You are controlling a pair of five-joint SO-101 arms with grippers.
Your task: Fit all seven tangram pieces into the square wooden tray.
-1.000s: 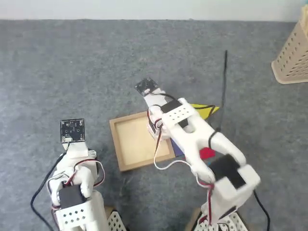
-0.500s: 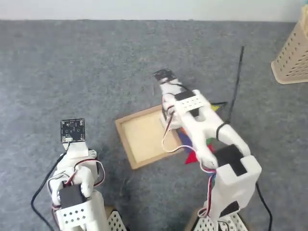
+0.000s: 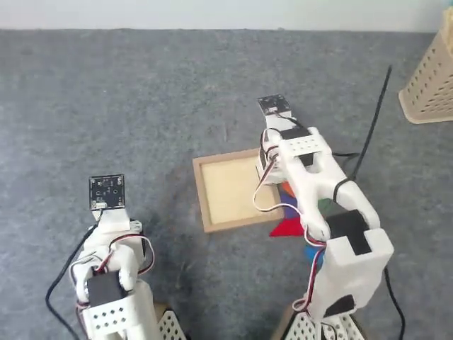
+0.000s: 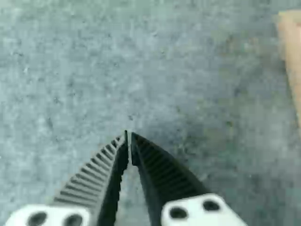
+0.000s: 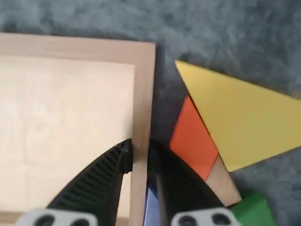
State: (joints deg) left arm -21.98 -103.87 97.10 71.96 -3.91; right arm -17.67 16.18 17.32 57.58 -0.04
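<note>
The square wooden tray (image 3: 225, 190) lies empty on the grey carpet. My right gripper (image 5: 140, 149) is shut on the tray's rim (image 5: 143, 94), one finger inside the tray and one outside. Just beyond that rim lie a yellow triangle (image 5: 235, 122), an orange piece (image 5: 193, 139), a green piece (image 5: 251, 209) and a blue sliver (image 5: 151, 207). From above, a red triangle (image 3: 287, 227), orange (image 3: 289, 190), green (image 3: 325, 205) and blue (image 3: 315, 253) pieces peek out beside the right arm. My left gripper (image 4: 128, 136) is shut, empty, over bare carpet, with the tray's edge (image 4: 289, 42) far off.
A beige perforated basket (image 3: 432, 78) stands at the far right edge. A black cable (image 3: 371, 127) runs up from the right arm. Open carpet stretches left of the tray and behind it.
The right gripper has dragged the tray to the right and slightly away, up against the pile of pieces. The left arm has kept still.
</note>
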